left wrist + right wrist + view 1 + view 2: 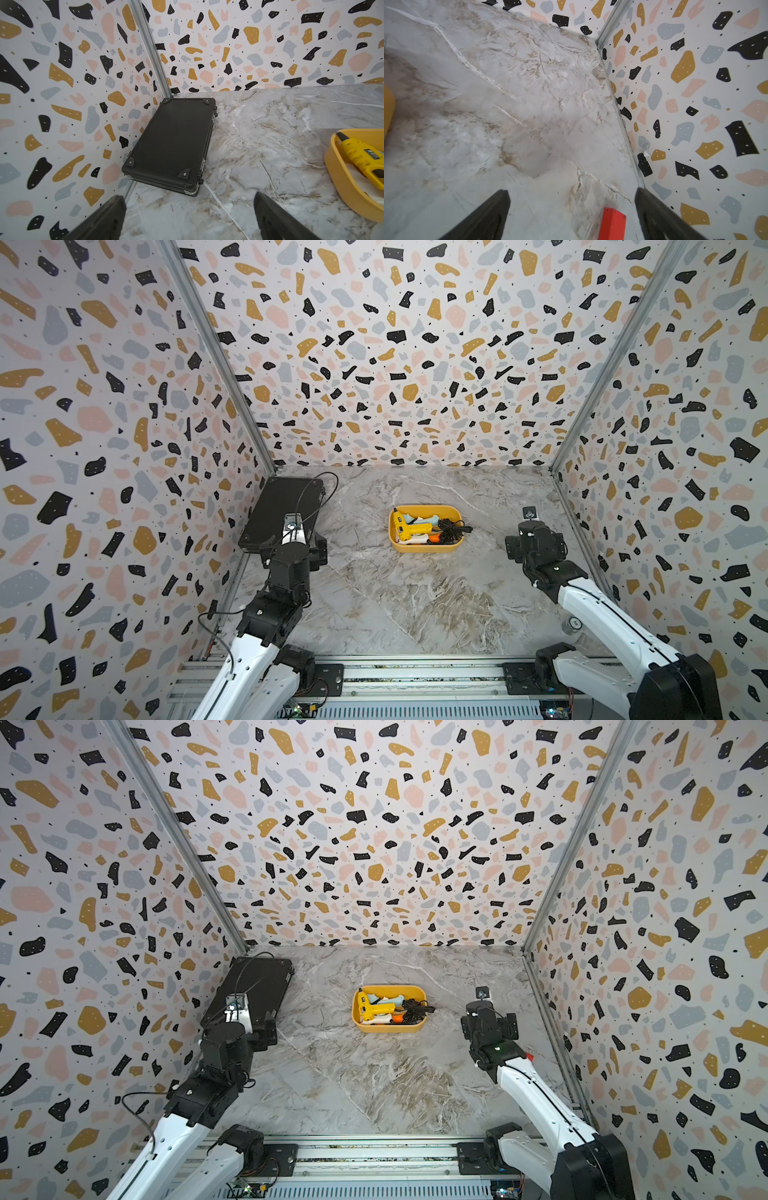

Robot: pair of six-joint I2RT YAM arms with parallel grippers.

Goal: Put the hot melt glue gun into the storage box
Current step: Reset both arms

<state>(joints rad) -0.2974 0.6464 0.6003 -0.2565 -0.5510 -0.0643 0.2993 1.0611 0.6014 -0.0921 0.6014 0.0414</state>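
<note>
The mustard-yellow storage box (424, 549) (390, 1028) stands mid-table in both top views. The yellow hot melt glue gun (409, 526) (374, 1009) lies inside it, nozzle toward the back wall, its black cord (451, 529) coiled at the box's right end. The left wrist view catches the box rim (340, 182) and the gun (361, 155). My left gripper (293, 549) (189, 198) hangs open and empty left of the box, near the black case. My right gripper (534, 545) (572, 192) hangs open and empty right of the box, over bare marble.
A flat black case (278, 506) (174, 141) lies in the back left corner against the wall. White, pale blue and orange items share the box with the gun. A red block (611, 224) shows low between the right fingers. Patterned walls close three sides.
</note>
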